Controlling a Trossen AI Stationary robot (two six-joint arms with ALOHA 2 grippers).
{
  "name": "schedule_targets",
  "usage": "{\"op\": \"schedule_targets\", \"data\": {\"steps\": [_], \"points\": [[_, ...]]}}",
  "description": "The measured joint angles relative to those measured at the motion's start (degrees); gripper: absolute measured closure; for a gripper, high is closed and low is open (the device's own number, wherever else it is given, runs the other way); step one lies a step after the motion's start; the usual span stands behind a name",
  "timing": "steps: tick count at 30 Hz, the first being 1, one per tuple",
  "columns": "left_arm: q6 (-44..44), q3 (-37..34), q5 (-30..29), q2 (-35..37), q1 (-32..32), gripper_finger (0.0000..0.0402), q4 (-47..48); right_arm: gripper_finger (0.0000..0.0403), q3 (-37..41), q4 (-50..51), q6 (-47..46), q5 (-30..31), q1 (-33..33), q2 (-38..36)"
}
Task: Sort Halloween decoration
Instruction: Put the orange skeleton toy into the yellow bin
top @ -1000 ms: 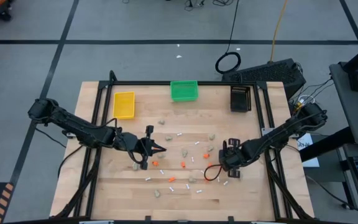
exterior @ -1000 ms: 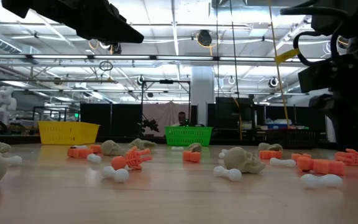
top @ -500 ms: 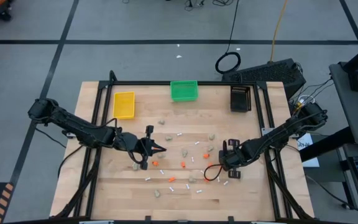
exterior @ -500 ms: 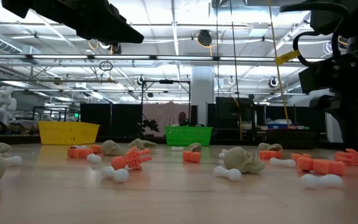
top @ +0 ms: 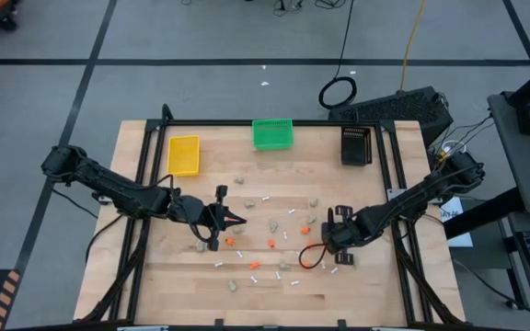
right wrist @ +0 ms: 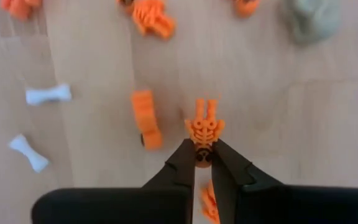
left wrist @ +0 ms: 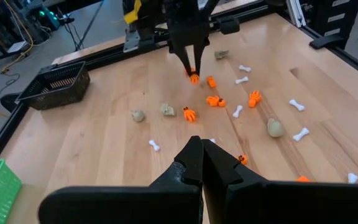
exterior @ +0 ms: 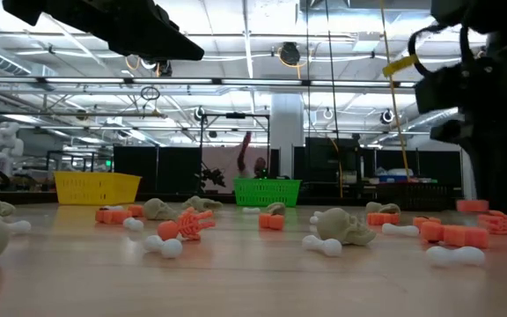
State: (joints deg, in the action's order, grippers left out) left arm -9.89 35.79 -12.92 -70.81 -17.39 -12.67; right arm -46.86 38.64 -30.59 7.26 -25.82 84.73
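While the right gripper (right wrist: 202, 163) hangs above the right-hand part of the wooden surface (top: 155, 276), its fingers (right wrist: 180, 163) are closed on a small orange skeleton piece (right wrist: 204, 132), pinched at one end so that the ribbed body sticks out beyond the tips. In the left wrist view that same piece (left wrist: 194, 78) shows at the tips of the far arm's gripper (left wrist: 191, 67), seemingly clear of the wood, though the angle makes this hard to judge. The rest of the Halloween decoration (top: 270, 243) lies scattered across the middle of the surface: orange bits, beige-grey skull-like lumps (exterior: 344, 226) and little white bones (exterior: 322, 245). Just beside the held piece lies another orange bit (right wrist: 145, 118), with two white bones (right wrist: 47, 94) further off.

The left gripper (top: 237, 221) hovers over the left-centre of the surface, its fingers (left wrist: 191, 163) pressed together and holding nothing; an orange bit (top: 230, 241) lies near it.

Along the far edge stand three bins, well apart from the scatter: a yellow bin (top: 183, 154), a green bin (top: 272, 134) and a black bin (top: 357, 145).
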Motion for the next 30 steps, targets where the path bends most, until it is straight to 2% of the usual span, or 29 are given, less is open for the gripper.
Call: {"op": "schedule_targets", "data": {"steps": [6, 10, 17, 20, 23, 26, 30], "points": [[0.0, 0.0, -0.01, 0.0, 0.0, 0.0402, -0.08, 0.0388, -5.41, 3.69, 1.55, 4.55, 0.0, -0.04], [0.02, 0.0, 0.01, 0.0, 0.0, 0.0402, -0.34, 0.0388, -9.41, 4.24, 5.96, 7.89, 0.01, -0.71], [0.13, 0.02, 0.01, 0.0, 0.0, 0.0402, -2.08, 0.0387, -11.23, -4.78, 17.38, 18.26, 0.25, -8.36], [0.15, 0.02, 0.01, 0.0, 0.0, 0.0402, -1.99, 0.0387, -7.96, -15.93, 22.16, 21.26, 0.26, -12.27], [0.15, 0.04, 0.01, 0.0, 0.0, 0.0401, -2.11, 0.0387, -1.59, -33.96, 29.07, 21.29, 0.53, -14.34], [0.15, 0.02, 0.01, 0.0, 0.0, 0.0402, -2.58, 0.0387, 5.02, -53.85, 35.08, 21.23, 1.7, -14.26], [0.1, 0.02, 0.01, 0.0, 0.0, 0.0402, -3.35, 0.0387, 11.59, -73.96, 39.3, 21.19, 3.79, -12.29]]}}
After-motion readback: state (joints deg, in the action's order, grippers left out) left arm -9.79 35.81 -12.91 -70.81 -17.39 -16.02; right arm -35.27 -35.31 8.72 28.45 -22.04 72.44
